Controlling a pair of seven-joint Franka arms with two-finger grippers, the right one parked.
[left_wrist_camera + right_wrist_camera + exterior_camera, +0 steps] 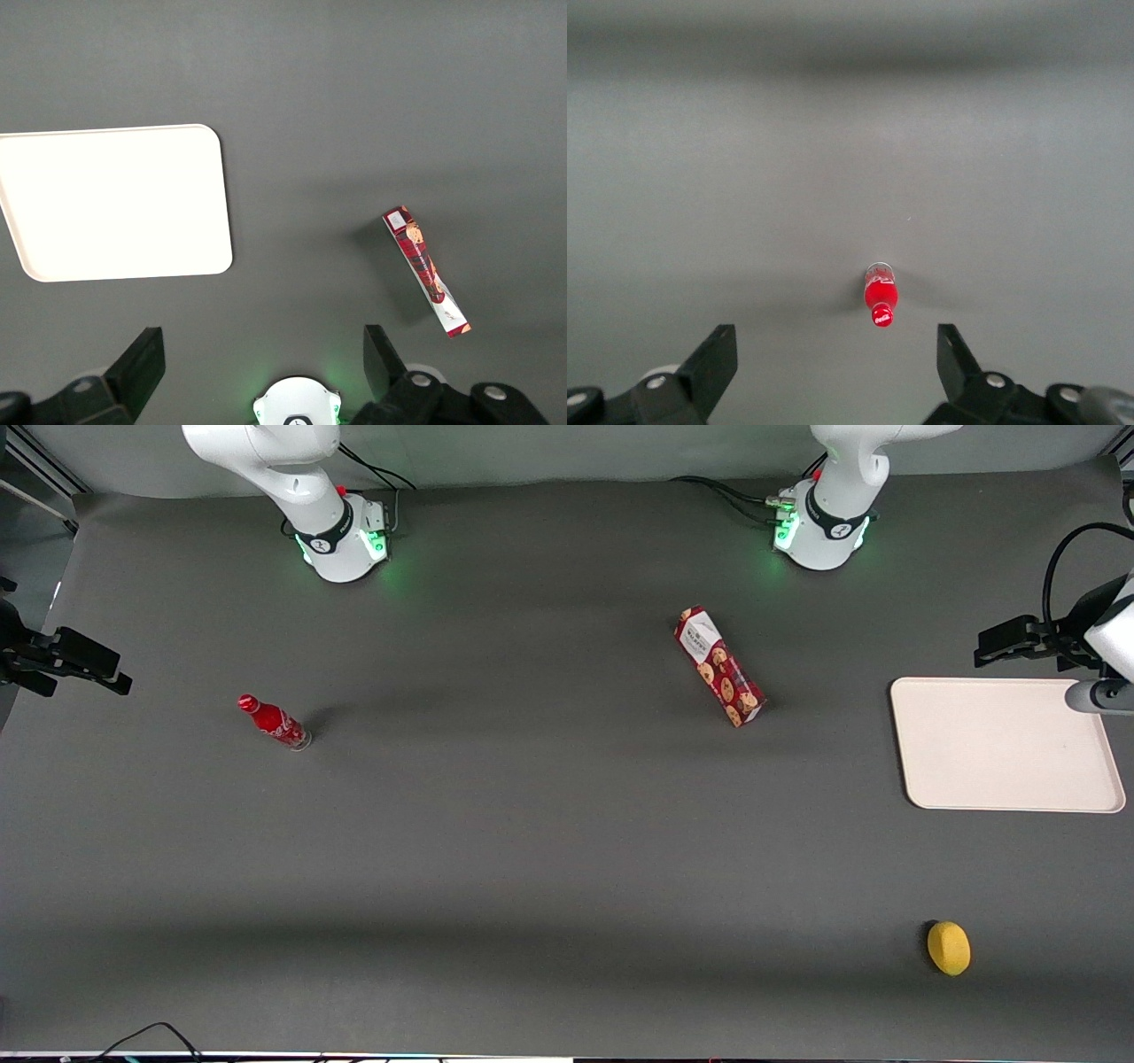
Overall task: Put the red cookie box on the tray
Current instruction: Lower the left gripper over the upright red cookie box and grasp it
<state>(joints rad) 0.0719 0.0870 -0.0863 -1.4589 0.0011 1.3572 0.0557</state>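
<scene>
The gripper (261, 363) hangs high, fingers spread wide, holding nothing. The long narrow red cookie box (718, 665) lies flat on the matte desk (532, 850), well apart from the smooth round-cornered tray (1001, 797).

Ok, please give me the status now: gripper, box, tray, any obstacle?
Gripper open, high above table, holding nothing. Box flat on table, between arm bases and tray. Tray bare. Lemon nearer the camera, off the path.

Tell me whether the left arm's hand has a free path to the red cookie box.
Probably yes. The hand hangs open above the table near the tray, holding nothing, and the red cookie box lies alone on bare table with nothing between them.
</scene>
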